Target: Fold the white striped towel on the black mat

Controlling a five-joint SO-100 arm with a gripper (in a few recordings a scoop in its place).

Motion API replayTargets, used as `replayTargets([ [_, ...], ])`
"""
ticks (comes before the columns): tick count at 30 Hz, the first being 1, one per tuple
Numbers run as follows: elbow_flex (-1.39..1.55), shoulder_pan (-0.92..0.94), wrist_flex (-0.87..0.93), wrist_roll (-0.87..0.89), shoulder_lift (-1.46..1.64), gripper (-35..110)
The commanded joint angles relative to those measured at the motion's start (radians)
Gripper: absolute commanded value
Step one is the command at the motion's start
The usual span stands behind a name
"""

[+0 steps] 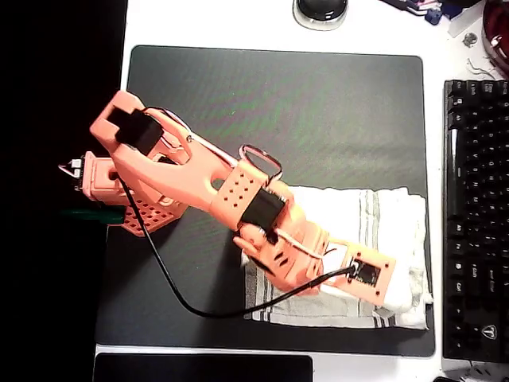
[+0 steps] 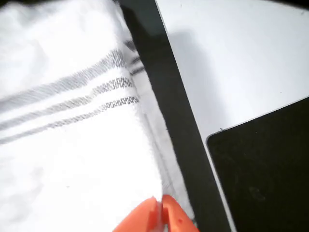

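Note:
The white striped towel lies on the lower right part of the black mat, with layered edges showing along its bottom side. My orange arm reaches from the left across the towel, and its gripper is low over the towel's left part. In the wrist view the towel with its grey stripes spreads over the left, and a strip of mat runs beside it. The gripper has its orange fingertips pressed together at the towel's edge, with the cloth pinched between them.
A black keyboard lies on the white table right of the mat. A flat black object sits below the mat's front edge. A round dark item stands behind the mat. The arm's base is at the mat's left edge.

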Motion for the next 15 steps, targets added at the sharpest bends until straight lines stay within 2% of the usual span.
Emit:
replayTargets([
  [1,0.078,0.061,-0.189,-0.1,-0.003,0],
  [6,0.166,0.1,-0.342,-0.152,-0.041,3],
  [11,0.216,0.106,-0.357,-0.137,-0.002,9],
  [15,0.225,0.092,-0.299,-0.118,0.075,9],
])
